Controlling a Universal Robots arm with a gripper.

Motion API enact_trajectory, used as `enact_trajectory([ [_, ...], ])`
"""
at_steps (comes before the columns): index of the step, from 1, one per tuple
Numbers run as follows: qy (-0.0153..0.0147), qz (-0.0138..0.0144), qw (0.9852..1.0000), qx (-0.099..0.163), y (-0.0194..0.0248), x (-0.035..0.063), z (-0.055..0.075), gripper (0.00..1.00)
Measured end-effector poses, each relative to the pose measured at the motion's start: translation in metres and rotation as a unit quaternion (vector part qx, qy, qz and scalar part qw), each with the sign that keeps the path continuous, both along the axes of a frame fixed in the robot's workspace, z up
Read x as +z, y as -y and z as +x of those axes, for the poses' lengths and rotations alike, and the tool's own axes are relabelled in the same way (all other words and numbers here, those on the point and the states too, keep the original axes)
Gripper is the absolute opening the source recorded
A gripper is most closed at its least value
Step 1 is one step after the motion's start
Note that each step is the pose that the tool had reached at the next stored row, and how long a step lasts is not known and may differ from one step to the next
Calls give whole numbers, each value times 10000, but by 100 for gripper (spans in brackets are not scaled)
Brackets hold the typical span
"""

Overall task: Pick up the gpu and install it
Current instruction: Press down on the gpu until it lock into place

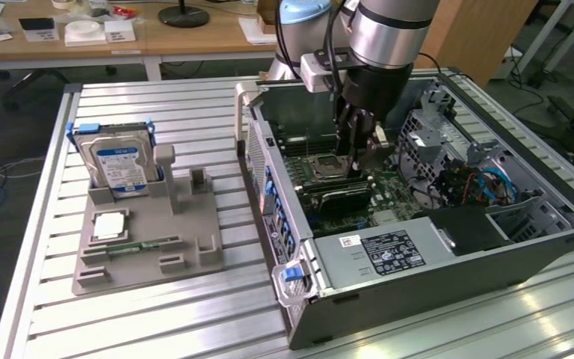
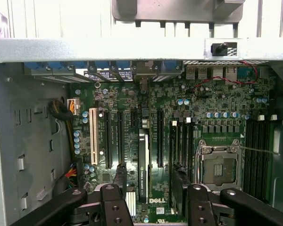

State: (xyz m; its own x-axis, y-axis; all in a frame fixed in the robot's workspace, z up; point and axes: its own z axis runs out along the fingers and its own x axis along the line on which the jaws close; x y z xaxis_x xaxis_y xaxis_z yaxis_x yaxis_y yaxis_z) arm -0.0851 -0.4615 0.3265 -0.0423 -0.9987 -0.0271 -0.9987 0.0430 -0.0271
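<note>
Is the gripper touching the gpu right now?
Apart. Wrist view shows the gpu standing in its slot between the fingers of the open gripper, motherboard visible either side.

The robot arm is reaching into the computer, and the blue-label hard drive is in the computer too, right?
No. The hard drive stands in the grey holder outside the computer, as the exterior view shows. The arm does reach inside.

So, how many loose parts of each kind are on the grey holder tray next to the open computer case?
Silver hard drive with blue label, standing upright: 1
Small green memory stick, lying flat: 1
Flat white square part, lying flat: 1
Total on the grey holder tray: 3
</note>
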Motion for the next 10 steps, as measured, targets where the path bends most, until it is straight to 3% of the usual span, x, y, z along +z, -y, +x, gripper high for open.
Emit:
enact_trajectory([
  [4,0,0,10000,0,0,0,0,50],
  [8,0,0,10000,0,0,0,0,26],
  [10,0,0,10000,0,0,0,0,20],
])
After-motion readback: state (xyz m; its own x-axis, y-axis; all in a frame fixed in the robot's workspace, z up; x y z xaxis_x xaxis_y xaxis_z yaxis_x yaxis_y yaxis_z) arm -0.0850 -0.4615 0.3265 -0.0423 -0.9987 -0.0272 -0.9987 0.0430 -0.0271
